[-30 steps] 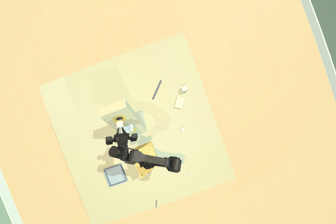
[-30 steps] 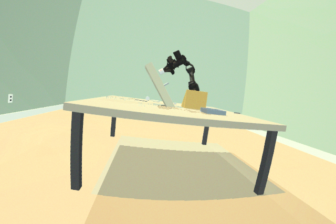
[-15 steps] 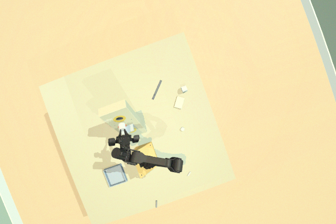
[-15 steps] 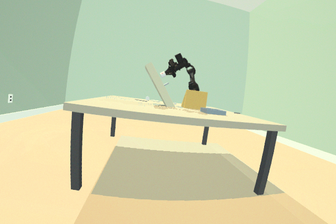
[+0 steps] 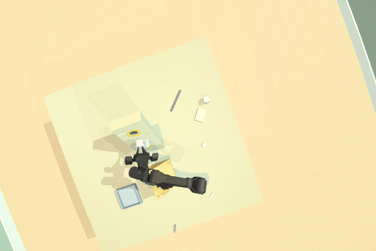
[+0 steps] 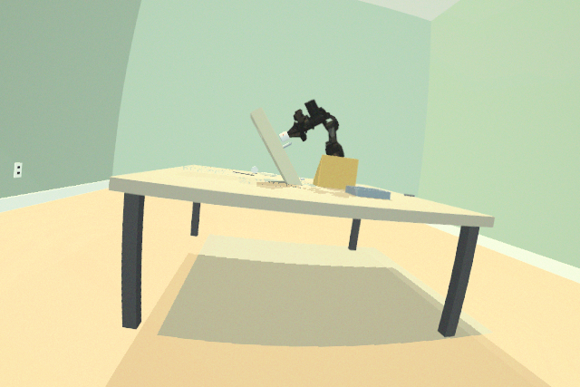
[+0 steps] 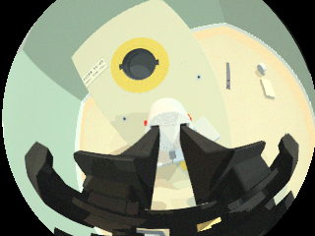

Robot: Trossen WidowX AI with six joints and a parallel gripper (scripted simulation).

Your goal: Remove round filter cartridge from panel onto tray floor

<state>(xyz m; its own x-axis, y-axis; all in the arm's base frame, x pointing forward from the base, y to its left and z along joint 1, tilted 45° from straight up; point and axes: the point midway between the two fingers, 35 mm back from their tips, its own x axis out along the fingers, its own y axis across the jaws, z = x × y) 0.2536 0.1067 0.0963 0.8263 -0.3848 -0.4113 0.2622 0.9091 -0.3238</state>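
The white filter cartridge (image 5: 139,143) (image 6: 284,136) (image 7: 168,111) is out of the panel, with small red marks at its sides. My gripper (image 5: 140,148) (image 6: 288,134) (image 7: 168,129) is shut on its near end and holds it in the air in front of the panel. The slanted service panel (image 5: 125,122) (image 6: 275,146) (image 7: 179,93) shows an empty dark round socket (image 5: 133,133) (image 7: 140,64) inside a yellow ring. The cartridge's face with the slots is partly hidden by the fingertips. The blue-rimmed tray (image 5: 141,198) (image 6: 368,194) stands on the table, away from the gripper.
A yellow block (image 5: 167,166) (image 6: 338,171) stands under the arm, between panel and tray. A small pale plate (image 5: 147,143) (image 7: 205,129) sticks out low on the panel, close to the cartridge. A dark bar (image 5: 175,100) (image 7: 227,76), a white box (image 5: 200,114) and small white pieces lie beyond the panel.
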